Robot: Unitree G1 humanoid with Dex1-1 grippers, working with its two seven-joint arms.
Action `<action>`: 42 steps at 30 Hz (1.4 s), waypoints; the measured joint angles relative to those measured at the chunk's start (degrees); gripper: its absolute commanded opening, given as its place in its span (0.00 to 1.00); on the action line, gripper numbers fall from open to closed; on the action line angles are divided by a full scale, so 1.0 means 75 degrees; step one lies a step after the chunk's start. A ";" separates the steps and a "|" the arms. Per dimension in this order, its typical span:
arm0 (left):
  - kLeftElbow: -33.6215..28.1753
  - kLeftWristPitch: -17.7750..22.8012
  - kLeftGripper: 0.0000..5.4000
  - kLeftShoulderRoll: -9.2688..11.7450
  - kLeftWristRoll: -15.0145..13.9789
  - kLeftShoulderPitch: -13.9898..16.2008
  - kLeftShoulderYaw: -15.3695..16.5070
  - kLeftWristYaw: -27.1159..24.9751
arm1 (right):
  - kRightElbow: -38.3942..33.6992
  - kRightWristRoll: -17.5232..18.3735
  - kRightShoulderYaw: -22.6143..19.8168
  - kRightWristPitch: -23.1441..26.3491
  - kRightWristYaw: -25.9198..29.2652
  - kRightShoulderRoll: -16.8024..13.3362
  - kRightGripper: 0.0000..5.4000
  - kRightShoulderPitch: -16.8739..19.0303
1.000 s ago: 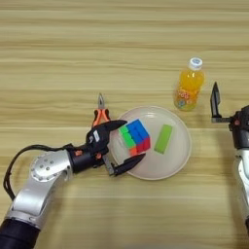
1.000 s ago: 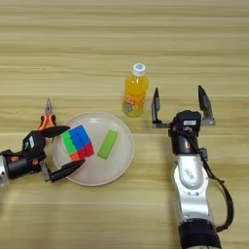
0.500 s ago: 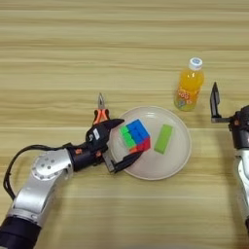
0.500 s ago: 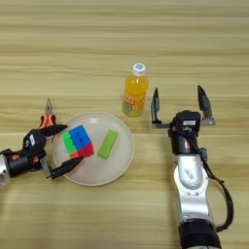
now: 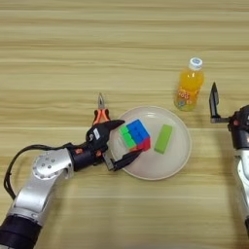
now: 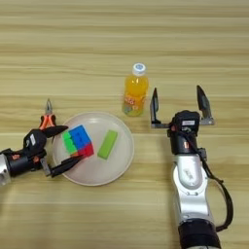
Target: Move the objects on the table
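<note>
Left eye view: the left gripper (image 5: 121, 142), fingers spread, is edging in around the puzzle cube (image 5: 135, 135) on the plate (image 5: 171, 163) at frame centre (nothing gripped yet), slightly closer than a second ago.

Right eye view: the right gripper (image 6: 178, 104) is waiting open at centre right, beside the juice bottle (image 6: 134, 90), unmoved.

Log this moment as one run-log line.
left gripper open at cube on plate | right gripper open beside bottle
</note>
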 measured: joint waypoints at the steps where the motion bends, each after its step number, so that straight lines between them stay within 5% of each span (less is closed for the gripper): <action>1: 0.0005 0.0000 0.82 0.0000 0.0000 -0.0003 0.0000 -0.0003 | 0.0000 0.0000 0.0003 0.0000 -0.0001 0.0006 1.00 0.0000; 15: 0.0126 -0.0003 0.62 -0.0009 0.0000 -0.0081 0.0000 -0.0006 | 0.0004 -0.0020 0.0019 0.0000 -0.0041 0.0029 1.00 -0.0002; 28: 0.0120 -0.0015 0.60 -0.0034 0.0014 -0.0083 -0.0001 -0.0006 | 0.0001 0.0012 0.0018 -0.0003 -0.0003 0.0024 1.00 -0.0002; 37: -0.0443 0.0100 0.60 0.0094 -0.0171 -0.0019 0.0068 -0.0164 | -0.0933 0.0926 0.0327 0.0144 0.0827 0.0013 1.00 0.0229; 42: -0.1150 0.0395 0.60 0.0300 -0.0334 0.0053 0.0171 -0.0286 | -0.2267 0.2194 0.0780 0.1004 0.1899 -0.0178 1.00 0.0635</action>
